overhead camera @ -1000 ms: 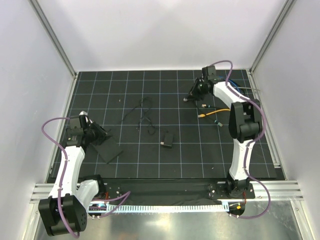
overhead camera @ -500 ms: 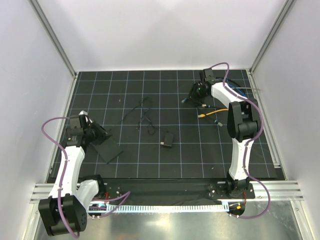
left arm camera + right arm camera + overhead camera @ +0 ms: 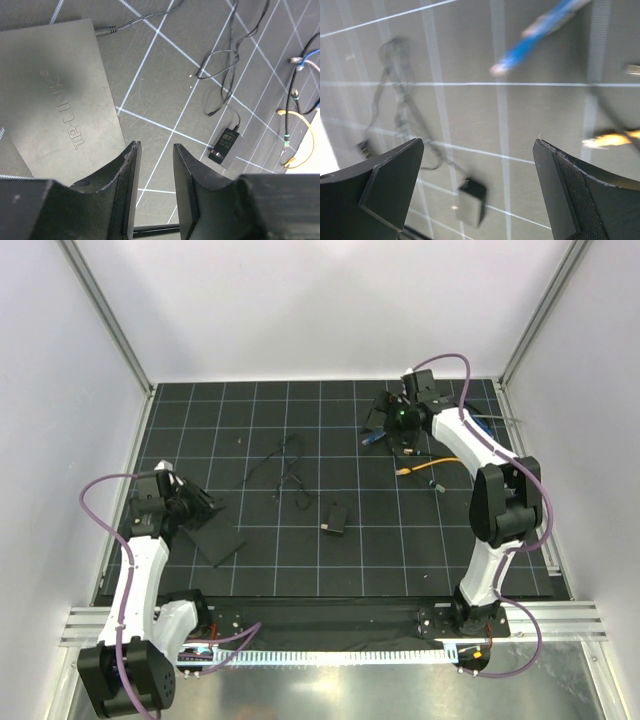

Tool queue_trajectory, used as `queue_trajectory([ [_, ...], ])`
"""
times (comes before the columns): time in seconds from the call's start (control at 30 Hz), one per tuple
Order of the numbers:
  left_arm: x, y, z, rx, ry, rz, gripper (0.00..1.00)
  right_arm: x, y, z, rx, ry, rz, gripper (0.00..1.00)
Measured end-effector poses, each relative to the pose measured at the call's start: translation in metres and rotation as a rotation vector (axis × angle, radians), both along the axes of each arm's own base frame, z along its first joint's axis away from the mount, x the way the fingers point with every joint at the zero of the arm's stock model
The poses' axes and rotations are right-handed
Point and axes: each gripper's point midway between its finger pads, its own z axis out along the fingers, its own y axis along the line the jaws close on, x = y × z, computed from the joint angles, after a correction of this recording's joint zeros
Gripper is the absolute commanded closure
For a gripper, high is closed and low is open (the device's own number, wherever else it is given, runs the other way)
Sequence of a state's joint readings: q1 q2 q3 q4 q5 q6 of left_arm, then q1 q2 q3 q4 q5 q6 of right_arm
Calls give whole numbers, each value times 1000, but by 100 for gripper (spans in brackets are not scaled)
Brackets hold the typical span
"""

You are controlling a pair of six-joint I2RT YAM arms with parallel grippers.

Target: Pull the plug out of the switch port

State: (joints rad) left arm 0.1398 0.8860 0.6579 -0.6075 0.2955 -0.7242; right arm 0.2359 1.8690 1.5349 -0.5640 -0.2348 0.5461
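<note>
The switch (image 3: 218,539) is a flat black box on the grid floor at the left; its lettered top (image 3: 55,110) fills the left part of the left wrist view. My left gripper (image 3: 199,508) (image 3: 156,146) hovers over its near edge, open, with only floor between the fingers. A thin black lead (image 3: 125,24) is still plugged into one edge. A blue cable's plug (image 3: 372,438) (image 3: 498,67) lies loose on the floor at the far right, well apart from the switch. My right gripper (image 3: 384,415) (image 3: 477,145) hangs just above it, wide open and holding nothing.
A small black block (image 3: 335,518) (image 3: 224,144) (image 3: 470,200) lies mid-floor, at the end of a tangle of thin black cable (image 3: 285,468). A yellow cable (image 3: 422,466) (image 3: 295,135) lies near the blue one. White walls and metal rails enclose the floor.
My right gripper went from nearly shut to wide open and lifted a little; the blue plug now lies bare on the floor. The left jaws have parted further.
</note>
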Motion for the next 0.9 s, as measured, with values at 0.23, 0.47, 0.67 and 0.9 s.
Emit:
queue_trajectory([
  [0.23, 3, 4, 22, 14, -69, 37, 61, -35, 94, 26, 119, -77, 188, 4],
  [0.47, -4, 15, 11, 46, -4, 104, 60, -94, 231, 44, 263, -107, 431, 18],
  [0.67, -13, 32, -4, 93, 84, 210, 60, -109, 307, 21, 398, -33, 468, 27],
  [0.9, -19, 46, -26, 132, 198, 302, 60, -118, 363, -42, 463, 136, 407, 35],
])
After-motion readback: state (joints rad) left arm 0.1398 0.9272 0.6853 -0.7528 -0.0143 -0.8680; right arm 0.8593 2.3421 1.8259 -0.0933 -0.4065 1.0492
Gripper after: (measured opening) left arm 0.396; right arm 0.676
